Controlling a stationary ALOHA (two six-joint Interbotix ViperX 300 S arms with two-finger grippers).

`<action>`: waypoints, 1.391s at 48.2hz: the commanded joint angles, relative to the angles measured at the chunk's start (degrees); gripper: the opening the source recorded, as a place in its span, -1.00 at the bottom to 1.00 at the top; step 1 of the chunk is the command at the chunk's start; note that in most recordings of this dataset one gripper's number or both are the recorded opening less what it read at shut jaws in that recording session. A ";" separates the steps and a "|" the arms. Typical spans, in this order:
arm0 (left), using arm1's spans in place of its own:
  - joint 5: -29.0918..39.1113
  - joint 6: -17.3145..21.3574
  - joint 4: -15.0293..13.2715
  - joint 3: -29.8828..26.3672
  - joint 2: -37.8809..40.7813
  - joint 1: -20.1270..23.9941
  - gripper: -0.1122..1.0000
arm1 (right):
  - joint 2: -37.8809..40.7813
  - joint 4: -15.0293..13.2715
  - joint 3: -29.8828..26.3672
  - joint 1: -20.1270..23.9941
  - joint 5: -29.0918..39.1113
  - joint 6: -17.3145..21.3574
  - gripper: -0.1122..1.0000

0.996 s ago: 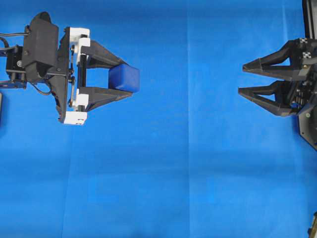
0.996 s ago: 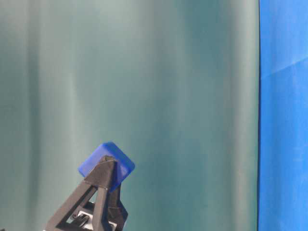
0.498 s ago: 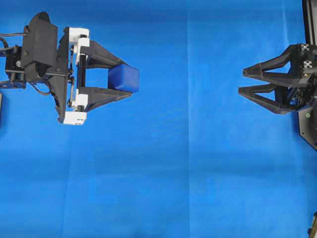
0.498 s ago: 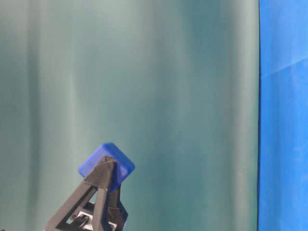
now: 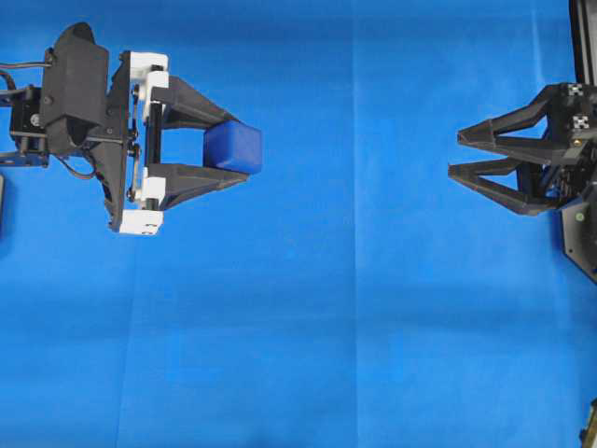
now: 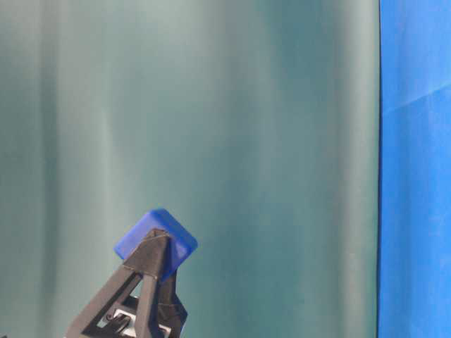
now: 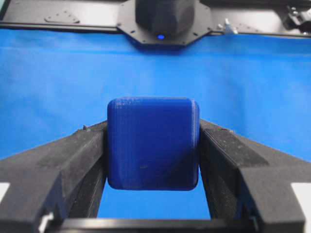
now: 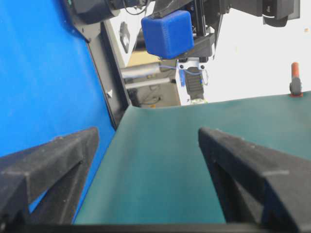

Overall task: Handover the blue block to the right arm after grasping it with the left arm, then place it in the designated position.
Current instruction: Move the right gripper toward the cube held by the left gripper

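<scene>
The blue block (image 5: pixel 233 147) is a dark-blue cube with rounded edges, held off the cloth between the fingertips of my left gripper (image 5: pixel 237 147), the one with white brackets. In the left wrist view the blue block (image 7: pixel 153 143) is pinched flat on both sides. It also shows in the table-level view, the blue block (image 6: pixel 156 241) raised at the finger tips. My right gripper (image 5: pixel 454 155), all black, stands open at the far right, pointing left toward the block with a wide gap between. From the right wrist view the blue block (image 8: pixel 167 34) is far ahead. The designated position bears no mark.
Plain blue cloth (image 5: pixel 326 327) covers the table. A green backdrop (image 6: pixel 246 141) hangs behind. The right arm's base (image 7: pixel 165 19) and a black frame rail sit at the far edge in the left wrist view.
The right gripper has shifted slightly and rotated a little at the right edge. The left gripper and the block have not moved.
</scene>
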 commanded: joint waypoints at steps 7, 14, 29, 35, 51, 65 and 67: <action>-0.70 -0.09 -0.09 -0.62 -0.97 0.00 0.07 | 0.26 0.00 -1.67 0.00 -0.97 0.09 0.95; -0.70 -0.09 -0.09 -0.70 -0.97 0.00 0.07 | 0.26 0.00 -1.58 0.00 -1.23 0.09 0.95; -0.70 -0.09 -0.09 -0.70 -0.97 -0.09 0.08 | 0.26 0.00 -1.67 0.00 -1.23 0.09 0.95; -0.70 -0.09 -0.09 -0.70 -0.97 -0.09 0.08 | 0.26 0.00 -1.76 0.00 -1.23 0.09 0.95; -0.70 -0.09 -0.09 -0.70 -0.97 -0.09 0.08 | 0.35 0.00 -1.85 0.00 -1.23 0.09 0.95; -0.70 -0.09 -0.09 -0.70 -0.97 -0.09 0.07 | 2.20 -0.09 -2.72 0.00 -1.41 0.09 0.95; -0.70 -0.09 -0.09 -0.70 -0.97 -0.09 0.07 | 3.16 -0.09 -3.25 0.00 -1.76 0.09 0.95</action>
